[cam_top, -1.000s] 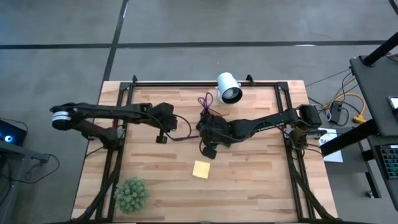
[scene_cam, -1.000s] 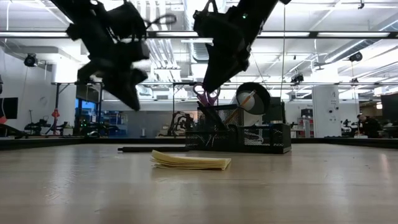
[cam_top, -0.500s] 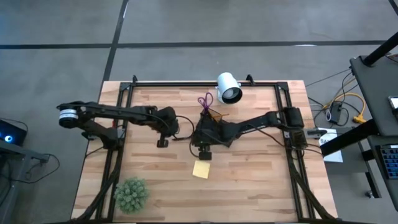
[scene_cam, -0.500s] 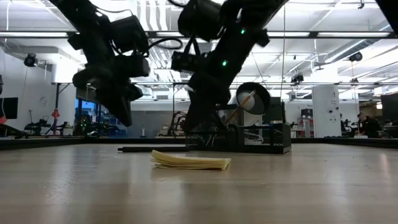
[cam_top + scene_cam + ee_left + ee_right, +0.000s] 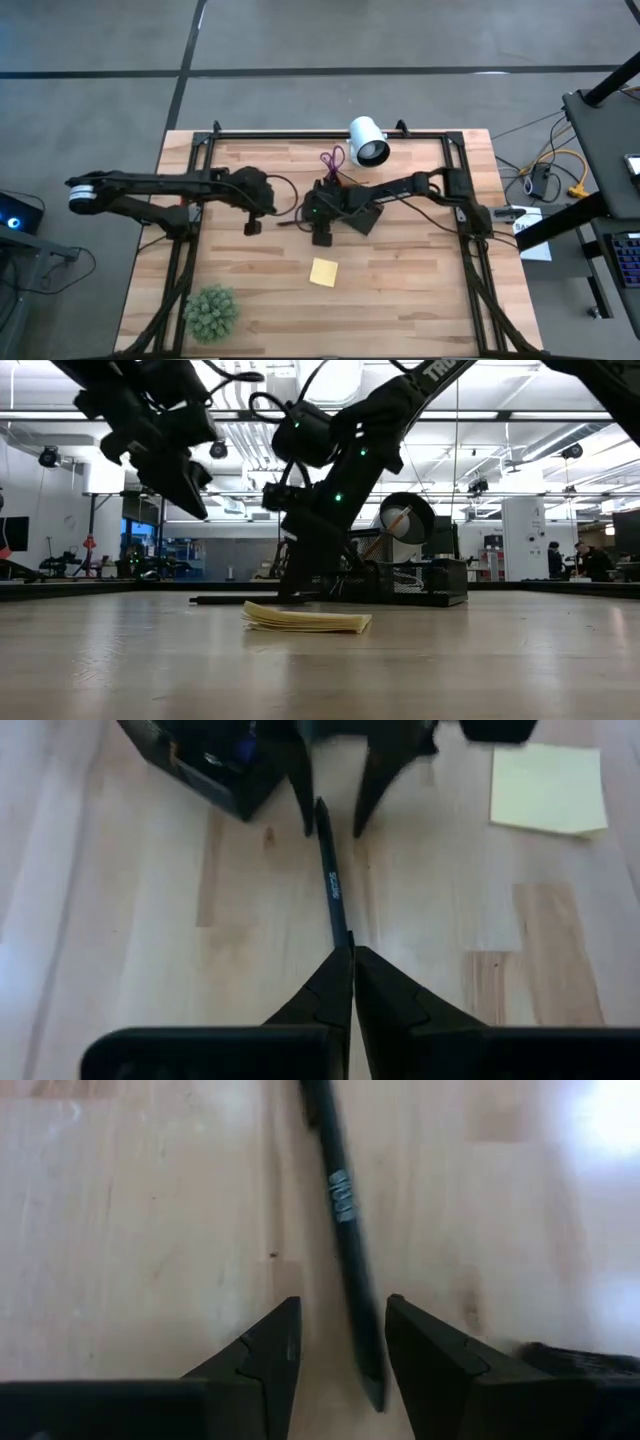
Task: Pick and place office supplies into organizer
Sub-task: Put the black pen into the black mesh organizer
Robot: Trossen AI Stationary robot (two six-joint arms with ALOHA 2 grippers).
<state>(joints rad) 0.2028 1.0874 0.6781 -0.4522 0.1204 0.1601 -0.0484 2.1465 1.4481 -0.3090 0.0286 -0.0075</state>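
Observation:
A slim black pen (image 5: 292, 221) lies flat on the table, left of the black organizer (image 5: 364, 220). My right gripper (image 5: 341, 1302) is open and down at the table. Its fingers stand on either side of the pen (image 5: 345, 1210) near its end by the organizer. My left gripper (image 5: 352, 952) is shut and empty, raised above the pen's other end (image 5: 196, 508). The yellow sticky pad (image 5: 323, 272) lies flat nearer the front. The purple scissors handles (image 5: 330, 159) stick up from the organizer. My right gripper comes at the pen from above, one finger (image 5: 275, 1345) on each side of the pen's shaft (image 5: 362, 1330), near the end by the organizer. The pen lies on the table. I cannot tell whether the fingers touch it.
A white cylindrical lamp (image 5: 367, 140) stands at the far edge. A fuzzy green plant ball (image 5: 210, 312) sits at the near left corner. A dark frame runs along the table's left, right and far sides. The right arm reaches over the organizer.
My right gripper has gone toward the table's left edge and down, from above the organizer to the table, and now stands astride the pen. My left gripper has risen and drawn back a little toward the left edge. The pen and the sticky pad have stayed put.

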